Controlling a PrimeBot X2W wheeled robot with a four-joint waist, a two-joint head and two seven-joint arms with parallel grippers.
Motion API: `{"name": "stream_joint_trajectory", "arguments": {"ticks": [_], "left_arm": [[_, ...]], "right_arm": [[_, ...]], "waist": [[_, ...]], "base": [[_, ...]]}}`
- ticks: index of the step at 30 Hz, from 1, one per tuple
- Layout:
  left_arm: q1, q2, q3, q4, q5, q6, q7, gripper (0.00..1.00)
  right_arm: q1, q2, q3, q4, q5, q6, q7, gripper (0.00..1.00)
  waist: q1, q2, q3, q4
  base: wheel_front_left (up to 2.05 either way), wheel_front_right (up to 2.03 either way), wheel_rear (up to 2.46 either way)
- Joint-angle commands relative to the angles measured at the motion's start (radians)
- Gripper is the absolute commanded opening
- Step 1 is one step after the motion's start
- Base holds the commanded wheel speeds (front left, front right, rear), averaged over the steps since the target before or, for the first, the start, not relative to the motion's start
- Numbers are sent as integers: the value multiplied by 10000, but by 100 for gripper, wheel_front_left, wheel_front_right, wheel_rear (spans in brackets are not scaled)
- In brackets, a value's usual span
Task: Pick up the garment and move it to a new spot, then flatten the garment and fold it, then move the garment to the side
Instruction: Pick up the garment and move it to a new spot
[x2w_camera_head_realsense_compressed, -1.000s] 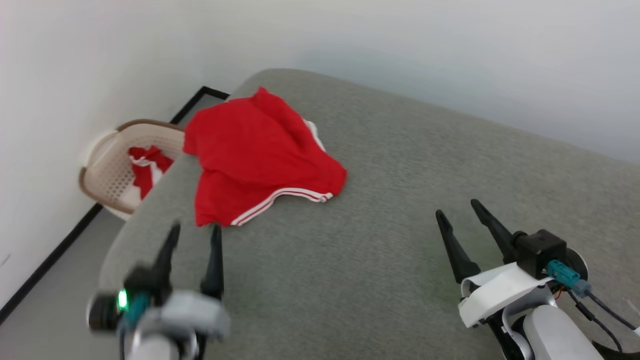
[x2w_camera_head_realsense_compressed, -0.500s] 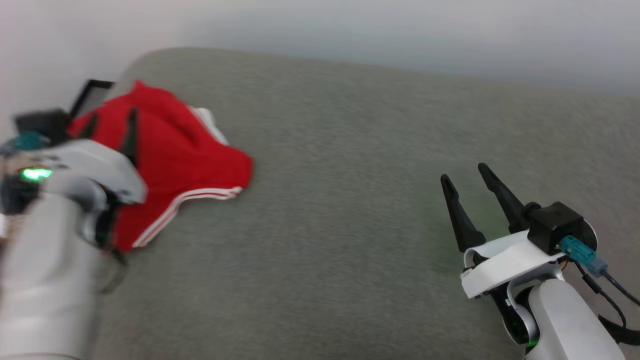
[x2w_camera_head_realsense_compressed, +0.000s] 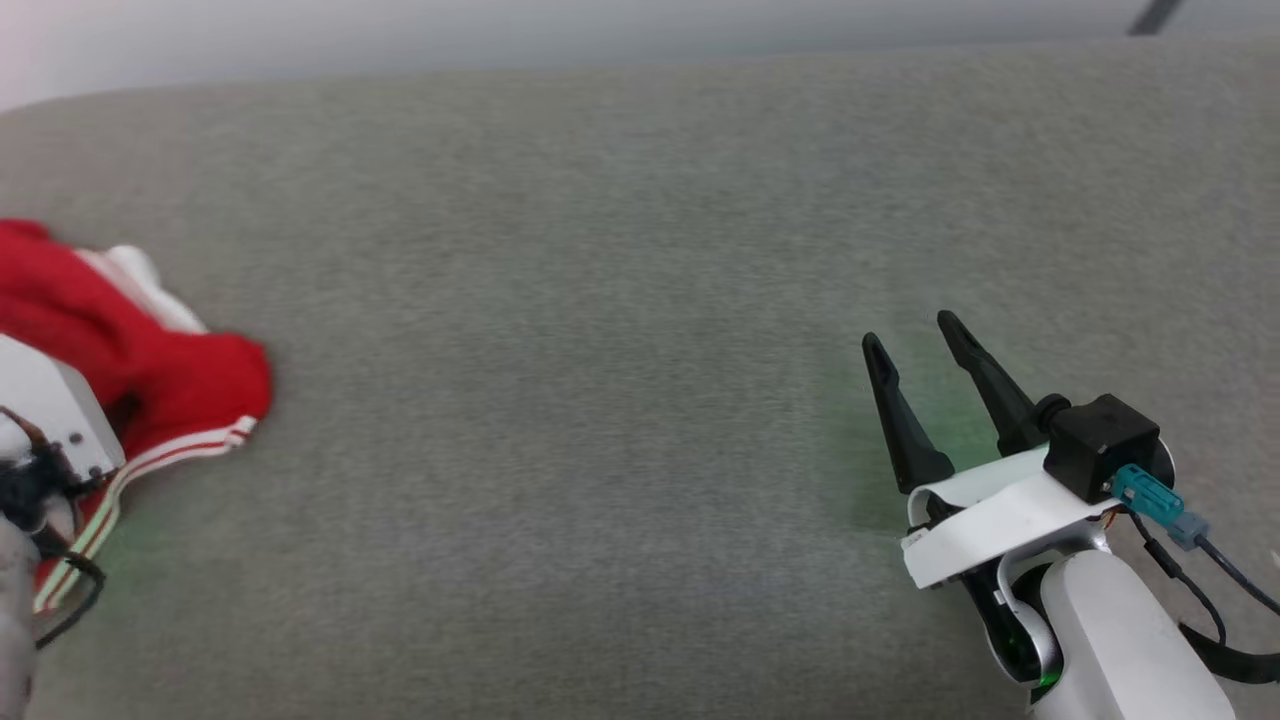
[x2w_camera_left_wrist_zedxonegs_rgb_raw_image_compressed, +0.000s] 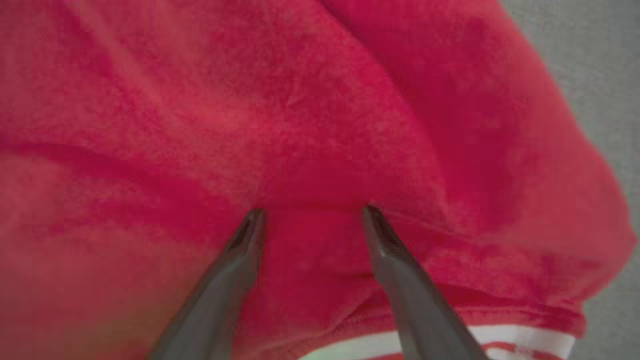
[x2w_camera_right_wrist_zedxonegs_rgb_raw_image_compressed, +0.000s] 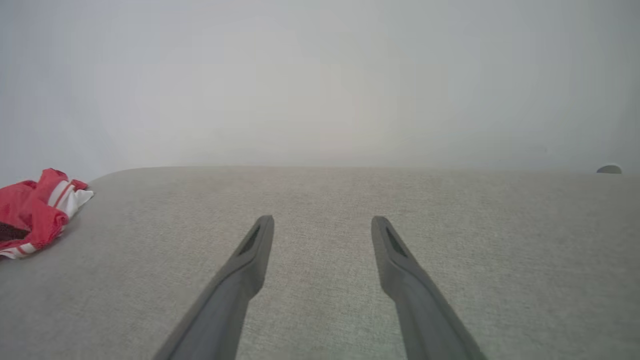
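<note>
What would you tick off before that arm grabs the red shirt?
1. Left gripper open: ok.
2. Its fingers aimed at the red shirt: ok, both tips at a fold.
3. Tips touching the cloth: cannot tell.
4. Right gripper open and apart from the shirt: ok.
5. Room on the grey cushion for a new spot: ok.
</note>
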Motion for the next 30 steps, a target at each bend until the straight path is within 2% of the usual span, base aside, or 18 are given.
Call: {"name": "stream_joint_trajectory", "arguments": {"ticks": [1, 5, 11, 12, 13, 14, 15, 17, 24, 27, 30], "left_arm": [[-63, 10, -49, 85, -18, 29, 162, 100], [87, -240, -451, 254, 78, -61, 715, 100], [176, -622, -543, 519, -148, -91, 619, 100], [203, -713, -524, 576, -238, -95, 621, 93], [217, -803, -526, 616, -284, -99, 639, 46], [222, -890, -498, 637, -376, -103, 623, 20], [234, -954, -476, 633, -463, -107, 585, 0], [321, -869, -495, 536, -560, -106, 319, 0], [144, 140, -487, 350, -375, -53, -1445, 0], [-150, 307, -453, 147, -337, -56, -2369, 0], [-233, 211, -560, -106, -446, -58, -2951, 0]], "right_arm": [[66, -3, 38, -68, 46, 1, -51, 100], [40, -73, 28, -227, -41, 1, -51, 100], [-143, -202, 139, -514, -184, 1, -52, 100], [-188, -220, 177, -540, -194, 1, -51, 100], [-224, -232, 222, -568, -194, 1, -51, 100], [-253, -234, 252, -603, -197, 1, -51, 100], [-273, -231, 277, -632, -194, 1, -51, 100], [-263, -219, 315, -647, -192, 1, -51, 100], [171, -100, 294, -454, -80, 1, -51, 100], [338, -37, 256, -362, 0, 1, -51, 100], [519, 24, 193, -312, 38, 1, -52, 100]], "waist": [[-1, -1, 380, -543], [-1, -1, 620, -594], [-1, -1, 994, -470], [-1, -1, 1022, -450], [-1, -1, 1029, -429], [-1, -1, 1023, -400], [-1, -1, 987, -365], [-1, -1, 842, -292], [-1, -1, -95, -11], [-1, -1, -524, 78], [-1, -1, -904, 141]], "base": [[0, 0, 0], [0, 0, 0], [0, 0, 0], [0, 0, 0], [0, 0, 0], [0, 0, 0], [0, 0, 0], [0, 0, 0], [0, 0, 0], [0, 0, 0], [0, 0, 0]]}}
